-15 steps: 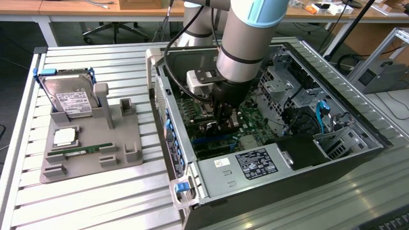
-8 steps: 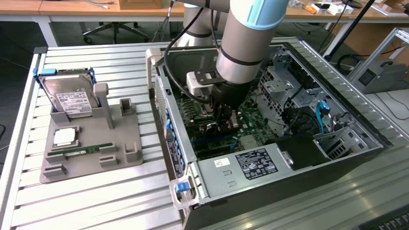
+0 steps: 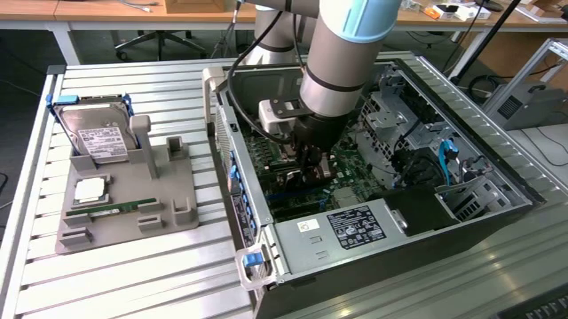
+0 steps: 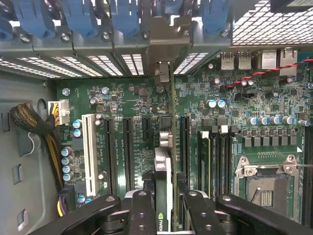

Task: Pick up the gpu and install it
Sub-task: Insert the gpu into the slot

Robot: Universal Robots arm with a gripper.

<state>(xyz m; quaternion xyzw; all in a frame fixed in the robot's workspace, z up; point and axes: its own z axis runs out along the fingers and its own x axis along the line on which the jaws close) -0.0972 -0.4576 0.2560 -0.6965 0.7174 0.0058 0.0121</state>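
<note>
Gripper (image 4: 164,215) pinching gpu (image 4: 165,171) edge-on above motherboard (image 4: 122,103); keep card upright, bracket square with rear slot opening, press evenly.

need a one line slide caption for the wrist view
Gripper holds the gpu edge-on above the motherboard, its bracket end toward the rear slot covers.

One arm, one gripper (image 3: 312,174). One gpu (image 4: 164,196) clamped edge-on between fingers. One open computer case (image 3: 497,173), one motherboard (image 4: 244,107) inside. One grey tray (image 3: 124,219) on exterior view's left: one hard drive (image 3: 100,136), one memory stick (image 3: 111,211), perhaps one processor (image 3: 90,190), hard to tell.
</note>
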